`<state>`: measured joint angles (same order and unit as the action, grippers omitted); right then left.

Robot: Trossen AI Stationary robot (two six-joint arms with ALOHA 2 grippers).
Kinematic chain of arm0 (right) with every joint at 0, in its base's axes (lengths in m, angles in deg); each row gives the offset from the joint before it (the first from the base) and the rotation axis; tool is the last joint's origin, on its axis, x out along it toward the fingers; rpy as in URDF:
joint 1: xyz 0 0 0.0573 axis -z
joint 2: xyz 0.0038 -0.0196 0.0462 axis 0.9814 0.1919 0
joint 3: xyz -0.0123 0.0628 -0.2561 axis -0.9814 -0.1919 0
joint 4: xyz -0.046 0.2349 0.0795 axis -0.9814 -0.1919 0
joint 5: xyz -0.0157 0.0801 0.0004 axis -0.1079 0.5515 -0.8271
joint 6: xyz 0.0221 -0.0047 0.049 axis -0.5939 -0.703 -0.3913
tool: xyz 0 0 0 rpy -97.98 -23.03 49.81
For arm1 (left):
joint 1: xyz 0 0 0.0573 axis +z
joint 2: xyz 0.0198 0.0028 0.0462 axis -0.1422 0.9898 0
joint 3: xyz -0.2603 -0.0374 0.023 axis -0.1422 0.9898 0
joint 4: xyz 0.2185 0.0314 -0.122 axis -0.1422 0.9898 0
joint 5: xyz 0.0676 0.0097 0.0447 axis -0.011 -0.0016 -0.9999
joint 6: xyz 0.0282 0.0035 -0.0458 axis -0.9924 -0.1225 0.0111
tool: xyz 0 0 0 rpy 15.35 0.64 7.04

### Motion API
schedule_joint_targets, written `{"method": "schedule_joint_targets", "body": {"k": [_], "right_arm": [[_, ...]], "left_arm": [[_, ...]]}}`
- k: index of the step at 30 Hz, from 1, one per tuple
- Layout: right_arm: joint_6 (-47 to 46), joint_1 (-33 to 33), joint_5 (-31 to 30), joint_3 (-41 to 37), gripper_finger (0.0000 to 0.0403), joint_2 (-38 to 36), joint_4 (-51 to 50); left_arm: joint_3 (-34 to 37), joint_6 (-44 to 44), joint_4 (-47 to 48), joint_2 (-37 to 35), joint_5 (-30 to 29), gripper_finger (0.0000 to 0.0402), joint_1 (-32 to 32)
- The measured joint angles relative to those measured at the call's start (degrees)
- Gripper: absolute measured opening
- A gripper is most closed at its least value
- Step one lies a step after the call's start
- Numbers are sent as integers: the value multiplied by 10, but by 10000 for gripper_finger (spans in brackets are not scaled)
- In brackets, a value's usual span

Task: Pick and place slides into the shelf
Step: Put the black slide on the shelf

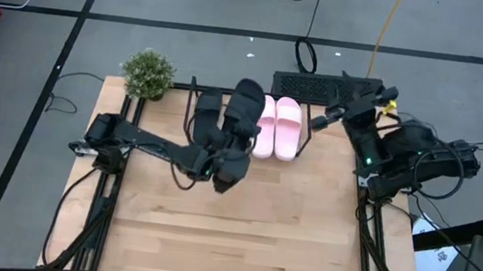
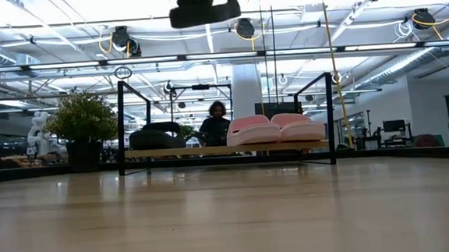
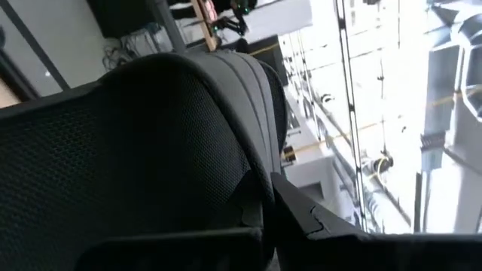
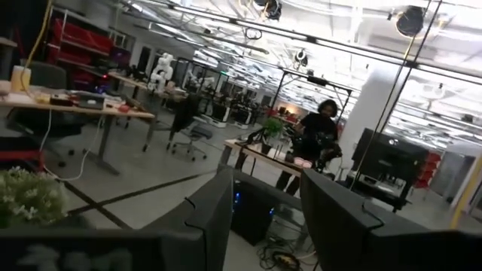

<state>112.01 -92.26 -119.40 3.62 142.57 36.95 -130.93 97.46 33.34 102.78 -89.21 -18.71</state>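
1. Hanging above the shelf (image 1: pixel 307 139), a black slide (image 1: pixel 244 108) with a wide ribbed strap and mesh-textured sole sits clamped in the left gripper (image 1: pixel 232 157).
2. Resting on the shelf's wooden board: another black slide (image 1: pixel 207 111) at the plant-side end and two pale pink slides (image 1: pixel 278 126) side by side, touching.
3. A potted plant (image 1: pixel 147 75) stands just beside the shelf's end.
4. The right gripper (image 4: pixel 260 218) waits off the shelf's other end, fingers apart.
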Motion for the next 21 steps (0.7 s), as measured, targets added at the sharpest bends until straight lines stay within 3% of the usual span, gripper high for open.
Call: {"method": "schedule_joint_targets", "body": {"k": [9, 13, 21], "right_arm": [[4, 1, -5, -15, 146, -2, 9], [12, 1, -44, -16, 146, -10, 11], [72, 1, -72, -16, 146, -42, 16]], "left_arm": [[0, -1, 0, 0, 37, 2, 82], [5, 26, 18, -1, 55, 3, 113], [77, 264, 91, -1, 101, 3, 147]]}}
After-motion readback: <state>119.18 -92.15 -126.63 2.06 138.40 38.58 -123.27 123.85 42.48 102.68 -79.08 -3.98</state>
